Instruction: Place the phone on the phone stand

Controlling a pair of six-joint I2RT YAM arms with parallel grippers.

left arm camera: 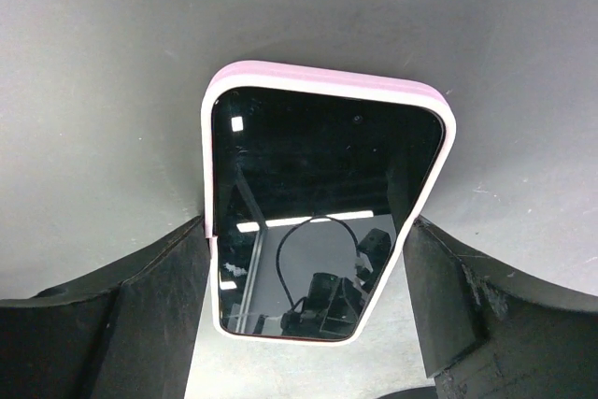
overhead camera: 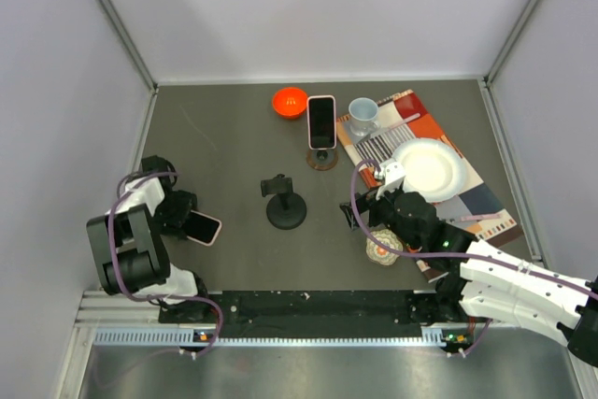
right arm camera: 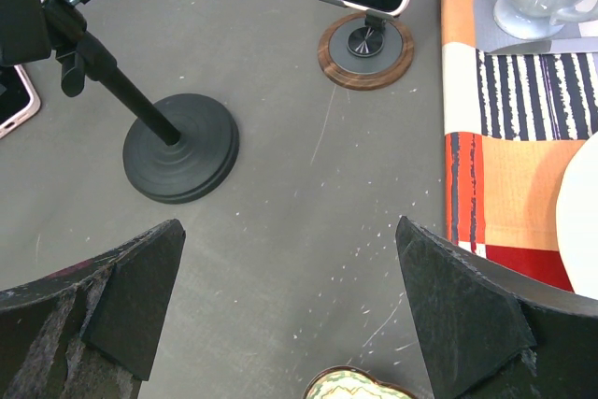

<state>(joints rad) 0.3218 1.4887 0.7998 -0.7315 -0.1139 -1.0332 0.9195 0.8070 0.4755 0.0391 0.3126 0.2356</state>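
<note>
One phone [left arm camera: 318,221] between left jaws

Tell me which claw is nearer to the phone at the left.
Left. The left claw straddles the phone; the right claw is far right, beyond the black stand.

Right wrist view: pink-cased black-screen phone [right arm camera: 11,98] clipped by left edge. Round white plate [right arm camera: 587,221] clipped at right. Yellow-patterned object [right arm camera: 355,385] cut off at bottom, unidentifiable.
</note>
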